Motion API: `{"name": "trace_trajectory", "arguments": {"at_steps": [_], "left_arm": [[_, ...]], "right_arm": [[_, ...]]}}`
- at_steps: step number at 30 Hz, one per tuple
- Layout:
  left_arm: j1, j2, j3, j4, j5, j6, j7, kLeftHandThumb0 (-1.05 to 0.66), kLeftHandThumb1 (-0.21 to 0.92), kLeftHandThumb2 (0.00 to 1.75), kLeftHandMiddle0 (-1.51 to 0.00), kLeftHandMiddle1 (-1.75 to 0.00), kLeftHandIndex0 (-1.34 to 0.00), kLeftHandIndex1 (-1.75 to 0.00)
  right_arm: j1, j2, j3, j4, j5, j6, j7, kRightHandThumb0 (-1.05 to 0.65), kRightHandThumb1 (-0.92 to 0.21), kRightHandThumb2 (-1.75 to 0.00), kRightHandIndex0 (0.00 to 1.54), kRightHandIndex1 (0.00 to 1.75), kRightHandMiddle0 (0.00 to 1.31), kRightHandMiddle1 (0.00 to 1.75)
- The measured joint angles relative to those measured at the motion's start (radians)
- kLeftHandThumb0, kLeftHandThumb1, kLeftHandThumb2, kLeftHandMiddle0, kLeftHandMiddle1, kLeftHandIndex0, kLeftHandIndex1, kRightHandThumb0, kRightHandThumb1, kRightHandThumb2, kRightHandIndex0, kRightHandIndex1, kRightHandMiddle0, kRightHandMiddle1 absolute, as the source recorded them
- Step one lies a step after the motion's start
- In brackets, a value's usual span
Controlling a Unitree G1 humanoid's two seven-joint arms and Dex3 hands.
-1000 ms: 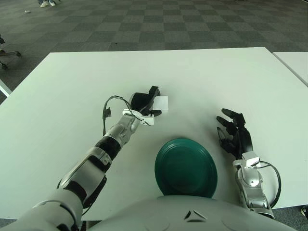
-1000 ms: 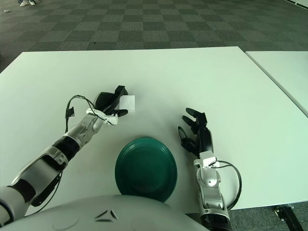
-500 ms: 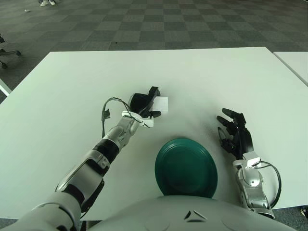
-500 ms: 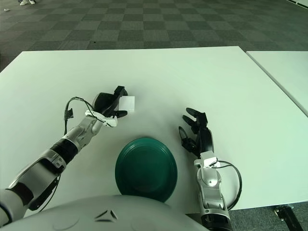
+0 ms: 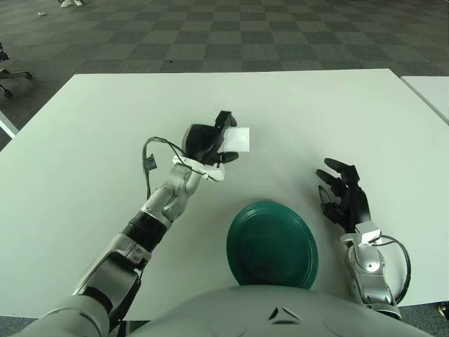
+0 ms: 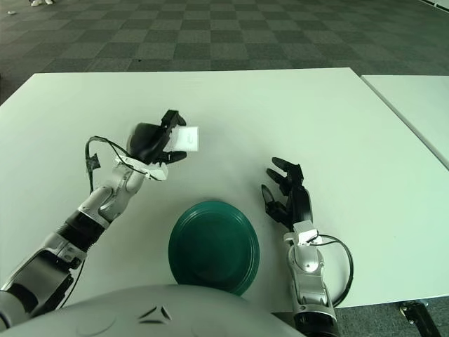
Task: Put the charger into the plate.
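Note:
My left hand [image 5: 214, 144] is shut on the white charger [image 5: 239, 139] and holds it up off the table, behind and to the left of the plate. It also shows in the right eye view [image 6: 163, 140] with the charger [image 6: 188, 138]. The dark green plate [image 5: 271, 244] lies empty near the table's front edge, between my two arms. My right hand [image 5: 341, 193] hovers just above the table to the right of the plate, fingers spread, holding nothing.
The white table [image 5: 316, 119] stretches wide behind the plate. A second white table [image 5: 433, 91] stands at the far right. A thin cable [image 5: 151, 158] loops off my left wrist.
My left hand has lifted the charger off the table and raised it slightly toward the right. The right hand has not moved.

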Motion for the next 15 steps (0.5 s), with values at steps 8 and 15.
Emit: {"name": "trace_trajectory", "arguments": {"at_steps": [8,15], "left_arm": [[0.069,0.005,0.05,-0.318,0.019,0.047,-0.112,-0.42,0.62,1.01,-1.35,-1.75,-1.12,-1.75],[0.177,0.001,0.034,-0.536,0.034,0.056,-0.247,-0.39,0.56,1.05,-1.37,-1.75,-1.11,-1.75]], "right_arm": [[-0.004,-0.002,0.0,-0.001,0.001,0.004,0.002,-0.49,-0.88,-0.5,0.34,0.45,0.0,0.94],[-0.004,-0.001,-0.001,0.003,0.006,0.006,0.01,-0.5,-0.88,-0.53,0.33,0.49,0.0,0.96]]}}
